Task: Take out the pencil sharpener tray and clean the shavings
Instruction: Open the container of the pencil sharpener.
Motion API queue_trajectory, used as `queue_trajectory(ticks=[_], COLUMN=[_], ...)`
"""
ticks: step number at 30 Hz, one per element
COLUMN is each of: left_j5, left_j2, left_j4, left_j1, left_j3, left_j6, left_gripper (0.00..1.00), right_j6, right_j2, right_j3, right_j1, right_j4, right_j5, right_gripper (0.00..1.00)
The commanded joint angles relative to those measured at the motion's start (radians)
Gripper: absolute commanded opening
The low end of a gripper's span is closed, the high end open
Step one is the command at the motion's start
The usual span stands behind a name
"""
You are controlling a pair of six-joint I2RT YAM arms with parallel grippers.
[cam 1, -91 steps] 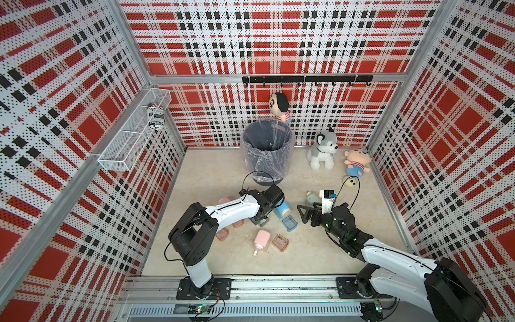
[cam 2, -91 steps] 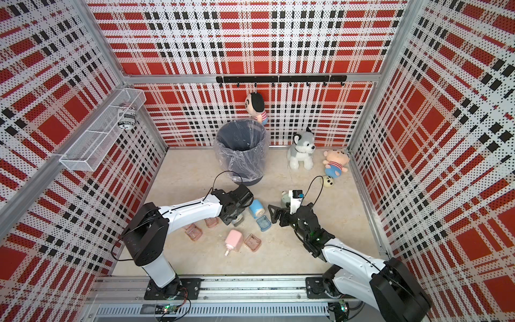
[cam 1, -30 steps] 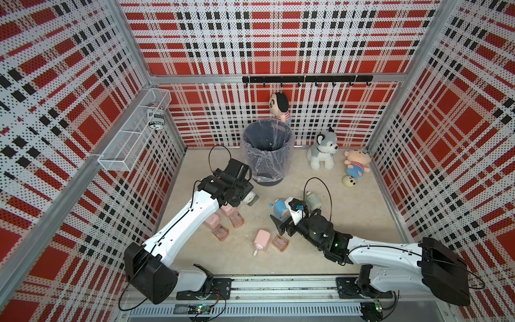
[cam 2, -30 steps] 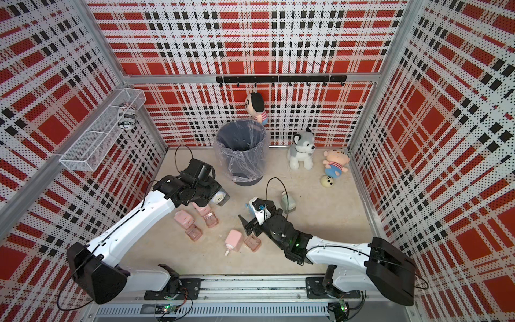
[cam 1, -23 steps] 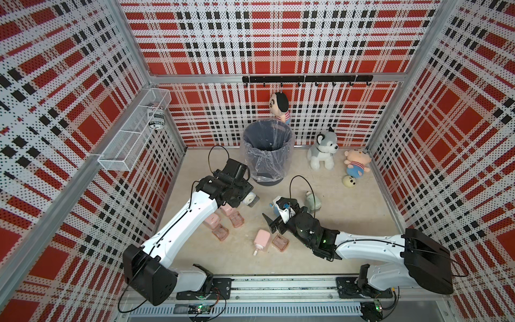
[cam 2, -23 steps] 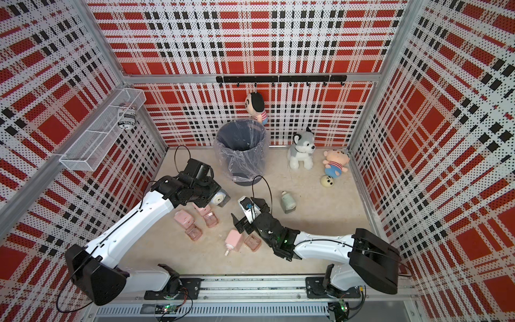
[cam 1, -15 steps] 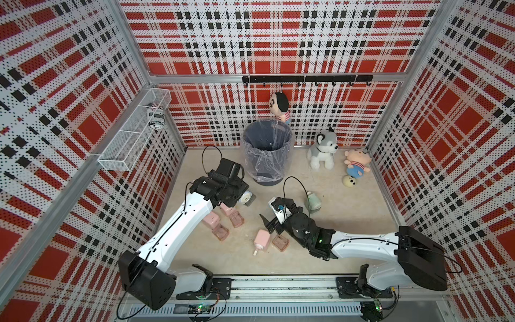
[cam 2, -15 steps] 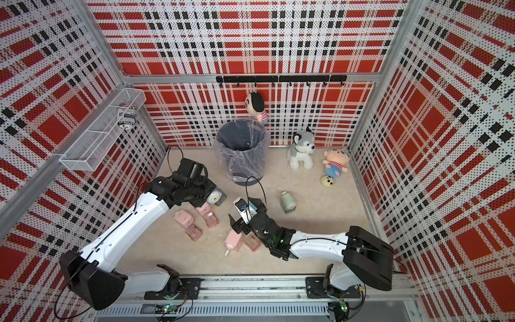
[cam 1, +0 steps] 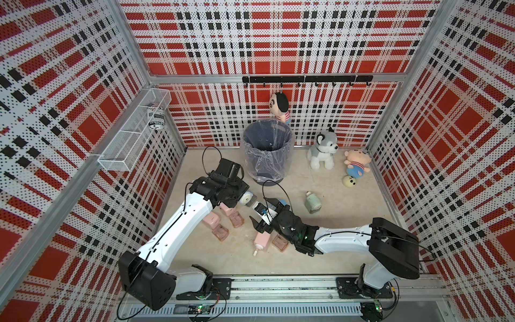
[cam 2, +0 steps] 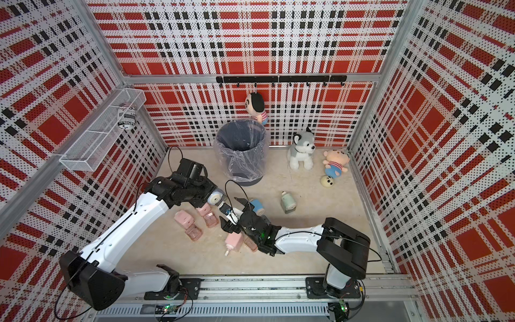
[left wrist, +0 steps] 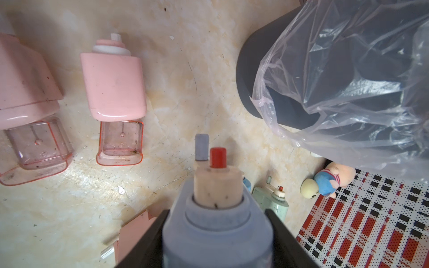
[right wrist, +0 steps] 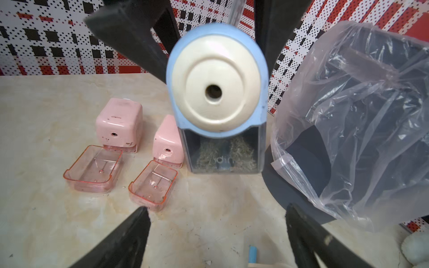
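1. Left pincer [left wrist: 216,215] is clamped on the body of the blue pencil sharpener [right wrist: 216,88], one black jaw on either flank. The right pincer [right wrist: 217,211] faces that sharpener with its jaws spread wide. Nothing is between them and they stop short of it without touching.
2. The trash bin [cam 1: 267,164], lined with a clear bag, stands beyond the left pincer and to its right, just beside the held sharpener.
3. The blue pencil sharpener turns its cream face and pencil hole toward the right pincer. Its clear tray [right wrist: 192,150] is still seated in the body under that face, straight ahead of the right pincer's open jaws. It is packed with shavings [right wrist: 209,150].
4. Two pink sharpeners [right wrist: 118,120] [right wrist: 168,141] sit on the table [cam 1: 223,259] below the left pincer, to its left and nearer the robot's base. A third pink sharpener [cam 1: 262,241] lies on its side, nearer the robot's base than the right pincer, beside that arm.
5. Two pink trays [right wrist: 95,171] [right wrist: 153,183] lie pulled out, each just in front of its own sharpener and holding only specks. A third tray [cam 1: 279,243] lies just beside the third pink sharpener, partly under the right arm.
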Motion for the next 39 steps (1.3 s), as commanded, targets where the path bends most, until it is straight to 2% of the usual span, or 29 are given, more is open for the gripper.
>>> queue_trajectory(ticks=[1,9,14,18,34,36,38,39], left_j5=[0.008,0.014,0.012,0.015,0.018,0.021,0.021,0.02], left_j2=[-0.011,0.002,0.005,0.012,0.012,0.012,0.011,0.011], left_j4=[0.022,0.029,0.033,0.036,0.04,0.042,0.042,0.043], left_j1=[0.008,0.01,0.011,0.012,0.011,0.01,0.008,0.008], left_j3=[-0.009,-0.006,-0.007,-0.009,-0.014,-0.013,-0.015,-0.014], left_j6=[0.002,0.005,0.004,0.005,0.001,-0.002,-0.001,-0.002], left_gripper=[0.42,0.42,0.42,0.42,0.42,0.42,0.42,0.42], right_j6=[-0.013,-0.007,-0.01,-0.013,-0.03,-0.031,-0.035,-0.035], right_j2=[0.032,0.073,0.08,0.087,0.124,0.129,0.135,0.136], right_j3=[0.035,0.085,0.084,0.09,0.108,0.113,0.119,0.122], right_j1=[0.006,0.008,0.011,0.014,0.025,0.026,0.027,0.028], right_j4=[0.055,0.055,0.079,0.088,0.115,0.114,0.114,0.113], right_j5=[0.023,0.042,0.06,0.069,0.104,0.106,0.112,0.113], right_gripper=[0.89,0.81,0.69,0.66,0.6,0.63,0.72,0.73])
